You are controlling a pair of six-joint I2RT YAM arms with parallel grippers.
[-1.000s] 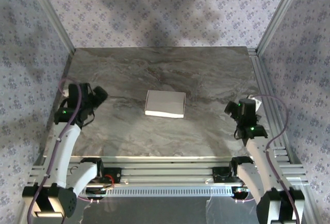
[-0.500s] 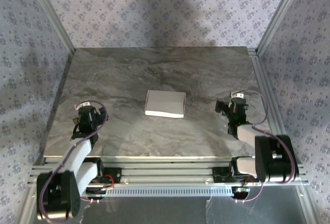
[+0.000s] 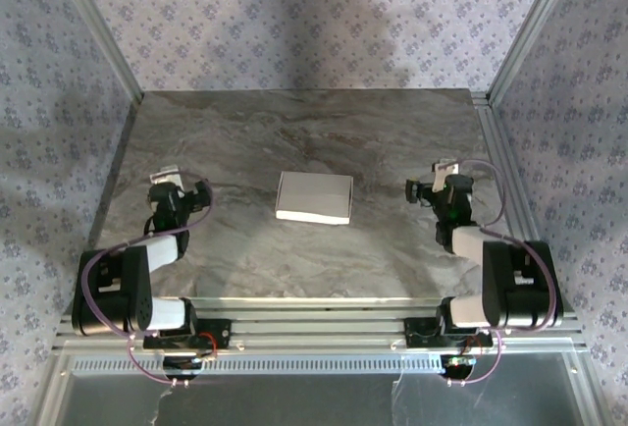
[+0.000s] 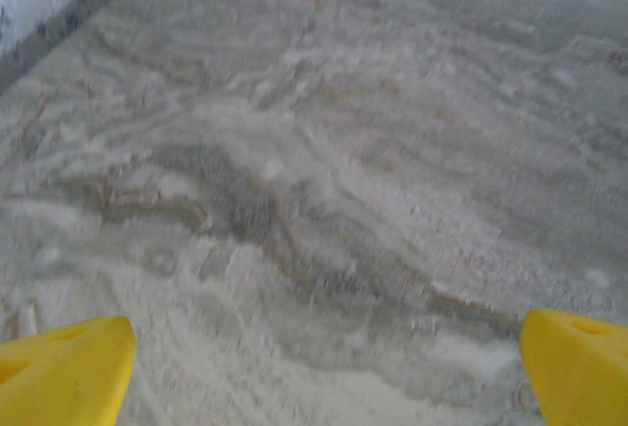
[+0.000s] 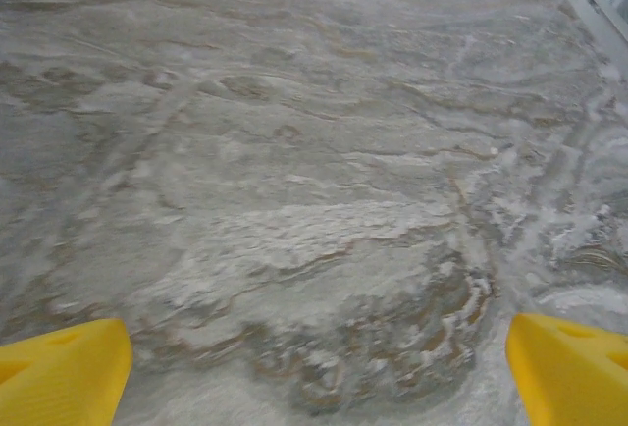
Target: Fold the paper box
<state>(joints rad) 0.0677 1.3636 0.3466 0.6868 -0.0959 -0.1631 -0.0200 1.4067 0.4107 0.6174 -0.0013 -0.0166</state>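
**Box looks folded; little seems left**

Top view: the small, flat, white cardboard paper box (image 3: 314,197) lies closed on the grey marbled tabletop (image 3: 294,132), with the left gripper (image 3: 184,188) and right gripper (image 3: 429,183) well apart from it.
Left wrist: yellow fingers (image 4: 69,367) spread wide, empty.
Right wrist: fingers (image 5: 64,372) likewise wide, empty.

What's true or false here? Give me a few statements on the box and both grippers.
1. The box lies flat near the middle of the table. True.
2. The left gripper is clamped on the box. False: it is open, with bare table between its fingers.
3. The right gripper is open and holds nothing. True.
4. The box sits against the table's far edge. False: it lies between the two grippers, apart from both.
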